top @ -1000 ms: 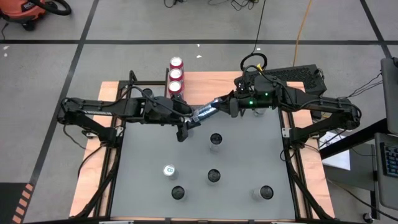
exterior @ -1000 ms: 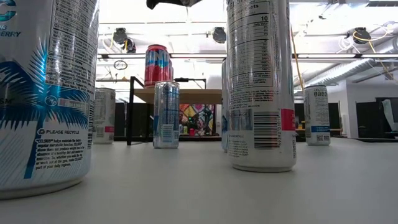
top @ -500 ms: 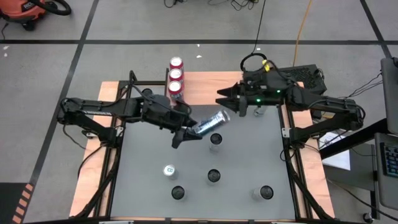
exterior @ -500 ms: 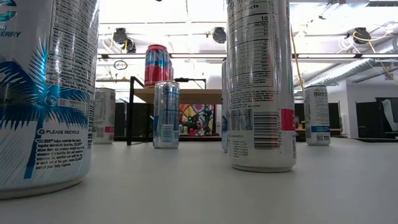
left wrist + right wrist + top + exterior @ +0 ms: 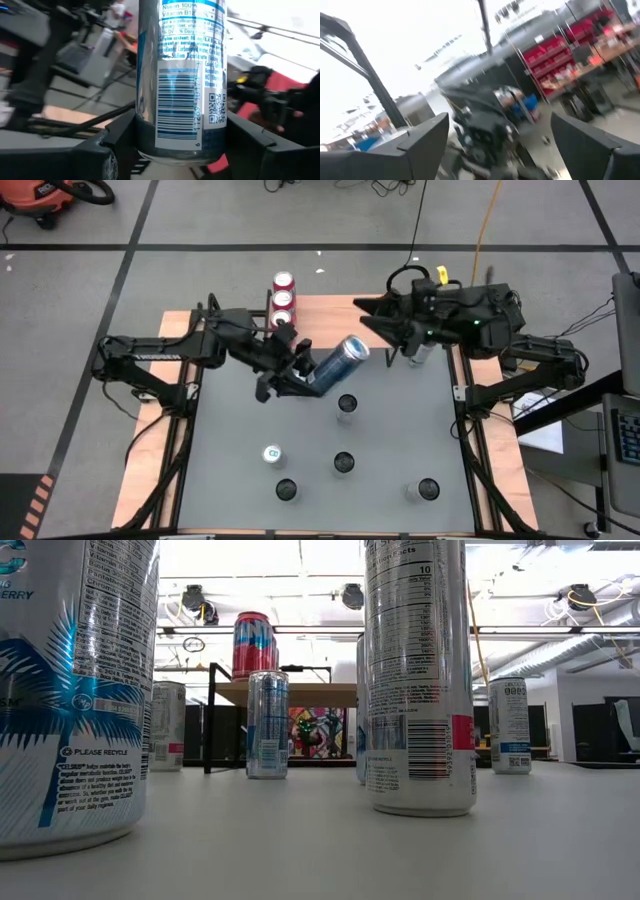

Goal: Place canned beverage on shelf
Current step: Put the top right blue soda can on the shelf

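Note:
My left gripper (image 5: 303, 370) is shut on a silver-and-blue can (image 5: 340, 360), held tilted above the grey table's far half. My right gripper (image 5: 366, 310) hangs open with nothing in it over the table's far edge, to the right of the can. In the right wrist view its fingers (image 5: 427, 137) stand wide apart. The shelf (image 5: 290, 693), a wooden top on black legs, stands at the far edge. A row of three red cans (image 5: 283, 300) stands on it. The low view shows neither gripper. My left gripper pinches the can's wall near its base (image 5: 182, 147) between its two fingers (image 5: 117, 145), one on each side. The fingers come roughly level from the table's left. The can is lifted clear of the table and tilts, its top up and toward the far right.
Several more cans stand on the table: one just under the held can (image 5: 347, 405), others nearer (image 5: 272, 455) (image 5: 343, 463) (image 5: 287, 490) (image 5: 428, 490), one by the right arm (image 5: 420, 355). In the low view two cans (image 5: 70, 690) (image 5: 418, 675) loom close.
My right gripper has let go of the can's top end and drawn back up toward the far edge. My left gripper has kept hold, risen and rolled. The can has swung from lying nearly level between both grippers to a steeper tilt.

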You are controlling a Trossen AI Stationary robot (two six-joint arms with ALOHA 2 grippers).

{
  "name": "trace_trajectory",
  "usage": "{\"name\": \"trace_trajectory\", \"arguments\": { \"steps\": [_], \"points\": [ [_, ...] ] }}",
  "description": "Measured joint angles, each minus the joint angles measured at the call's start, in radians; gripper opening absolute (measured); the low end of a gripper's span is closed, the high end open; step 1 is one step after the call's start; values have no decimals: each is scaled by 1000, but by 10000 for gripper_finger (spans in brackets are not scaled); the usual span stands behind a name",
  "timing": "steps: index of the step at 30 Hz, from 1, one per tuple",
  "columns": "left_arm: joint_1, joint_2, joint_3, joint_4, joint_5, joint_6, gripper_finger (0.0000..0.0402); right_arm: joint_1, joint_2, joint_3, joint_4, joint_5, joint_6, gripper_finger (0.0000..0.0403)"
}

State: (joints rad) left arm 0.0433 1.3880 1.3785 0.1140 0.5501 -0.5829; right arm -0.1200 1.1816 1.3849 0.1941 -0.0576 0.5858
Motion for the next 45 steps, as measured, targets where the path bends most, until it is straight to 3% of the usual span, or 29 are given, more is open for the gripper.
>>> {"name": "trace_trajectory", "arguments": {
  "steps": [9, 19, 29, 36, 45],
  "points": [
    [37, 0, 0, 164, 107, -67, 230, 32, 6, 0, 181, -100, -112, 322],
    [65, 26, 0, 292, 247, -173, 230, 77, 15, 0, 231, -106, -195, 322],
    [83, 157, 0, 629, 361, -417, 230, 89, 54, 0, 239, -171, -212, 322],
    [83, 225, 0, 732, 368, -507, 230, 89, 76, 0, 245, -259, -197, 322],
    [89, 232, 0, 738, 345, -486, 230, 89, 96, 0, 251, -293, -179, 299]
  ]
}}
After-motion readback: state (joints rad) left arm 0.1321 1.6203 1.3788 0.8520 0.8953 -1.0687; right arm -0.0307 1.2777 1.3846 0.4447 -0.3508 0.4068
